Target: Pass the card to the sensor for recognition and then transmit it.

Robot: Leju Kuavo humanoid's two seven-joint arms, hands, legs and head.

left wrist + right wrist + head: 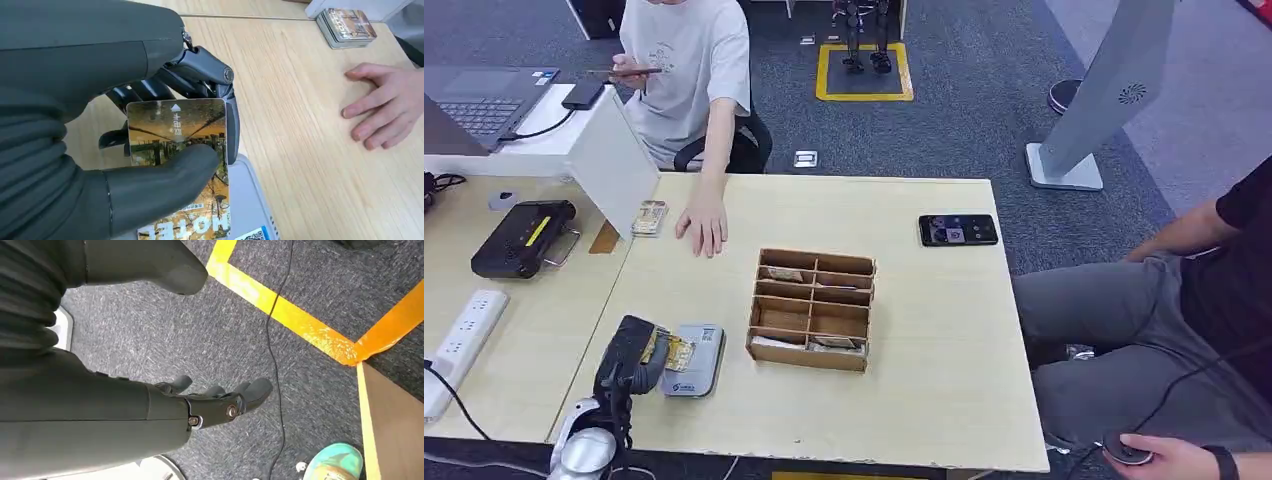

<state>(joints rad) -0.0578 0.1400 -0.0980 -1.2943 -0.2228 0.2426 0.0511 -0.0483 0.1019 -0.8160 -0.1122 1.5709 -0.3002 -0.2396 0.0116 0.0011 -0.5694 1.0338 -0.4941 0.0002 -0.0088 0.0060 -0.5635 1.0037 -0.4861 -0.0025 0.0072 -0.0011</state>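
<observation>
My left hand (629, 358) pinches a hotel card (176, 131) between thumb and fingers, holding it flat just over the grey sensor pad (702, 372) near the table's front left. In the head view the card (676, 352) shows as a yellowish patch beside the hand. The sensor's pale corner (250, 200) lies right under the card. A wooden divided box (812, 308) with cards in some slots stands to the right of the sensor. My right hand (220, 400) hangs over grey carpet, holding nothing, fingers loosely apart.
A person's hand (704, 224) rests on the table behind the box, near a stack of cards (650, 217). A black phone (958, 229) lies far right. A black device (522, 238) and power strip (464, 335) sit on the left table. Another person sits at right.
</observation>
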